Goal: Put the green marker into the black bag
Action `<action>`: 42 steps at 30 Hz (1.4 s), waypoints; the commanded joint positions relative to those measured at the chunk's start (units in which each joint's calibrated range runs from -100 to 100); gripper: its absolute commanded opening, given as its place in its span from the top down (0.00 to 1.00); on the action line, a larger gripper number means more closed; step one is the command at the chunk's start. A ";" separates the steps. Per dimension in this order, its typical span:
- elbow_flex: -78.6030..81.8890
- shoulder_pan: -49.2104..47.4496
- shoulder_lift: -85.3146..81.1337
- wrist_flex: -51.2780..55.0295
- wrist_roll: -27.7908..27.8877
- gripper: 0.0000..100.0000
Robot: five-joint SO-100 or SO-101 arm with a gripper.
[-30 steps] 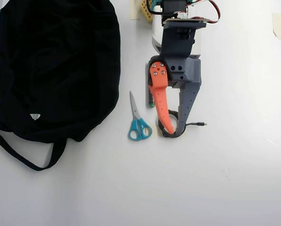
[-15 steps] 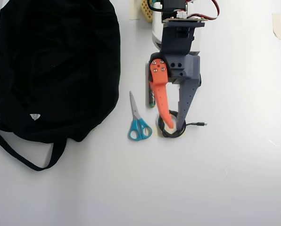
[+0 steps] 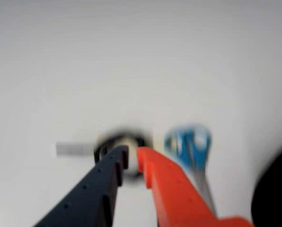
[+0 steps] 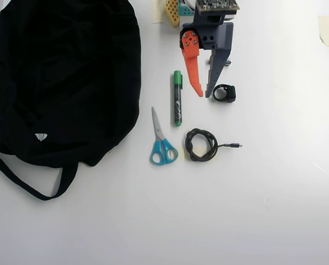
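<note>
In the overhead view the green marker [image 4: 177,98] lies lengthwise on the white table, green cap toward the arm, between the black bag [image 4: 59,77] and my gripper [image 4: 204,95]. The bag fills the left side, straps trailing toward the bottom left. My gripper has one orange and one dark finger, empty, tips a narrow gap apart. It hovers just right of the marker. The wrist view is blurred. It shows the gripper [image 3: 132,153], and an edge of the bag [image 3: 278,189] at the right. The marker is not visible there.
Blue-handled scissors [image 4: 162,141] lie below the marker, also in the wrist view [image 3: 188,144]. A coiled black cable [image 4: 201,144] lies to their right, behind the fingertips in the wrist view [image 3: 122,141]. A small black ring-shaped object [image 4: 224,93] sits beside the dark finger.
</note>
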 commanded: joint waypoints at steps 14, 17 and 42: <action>0.31 1.09 -0.86 26.20 -1.27 0.97; 0.31 0.56 -0.61 28.53 -1.33 0.97; 0.94 1.24 -1.77 29.39 -4.26 0.97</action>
